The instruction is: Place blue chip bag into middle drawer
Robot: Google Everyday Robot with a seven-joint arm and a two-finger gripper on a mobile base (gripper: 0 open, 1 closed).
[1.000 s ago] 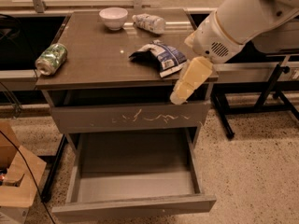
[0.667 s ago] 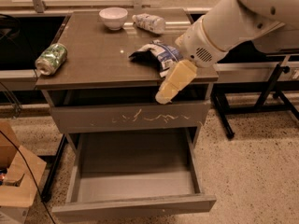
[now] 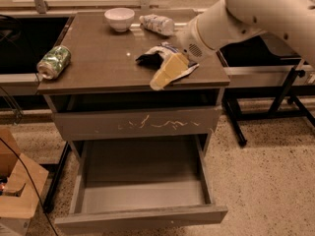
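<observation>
Two drawer fronts are seen below the brown cabinet top [image 3: 98, 58]: the upper grey front [image 3: 138, 123], marked with pale scratches, is shut, while the middle drawer [image 3: 142, 219] beneath it is pulled well out, its plain front panel nearest the camera and its deep grey box seen from above. The blue chip bag [image 3: 151, 56] is found on the cabinet top, near the right front corner, lying crumpled with its dark blue and white foil showing on either side of the gripper. The gripper [image 3: 158, 81], pale yellow, is held slanting across the bag from upper right to lower left, its tip close to the front edge of the top; it is in contact with the bag or just above it, and which of the two cannot be told. Whether the gripper is spread or closed, and whether the bag is gripped at all, cannot be told either. The white arm [image 3: 246, 14] is seen reaching in from the upper right corner. At the back of the top a white bowl [image 3: 119, 18] is set upright, and just to its right a pale bottle [image 3: 157, 23] with bluish print is lying on its side. A green soda can [image 3: 53, 62] is lying on its side at the left edge, well apart from the bag. A cardboard box [image 3: 17, 191] is seen on the speckled floor [image 3: 266, 181] at the lower left.
</observation>
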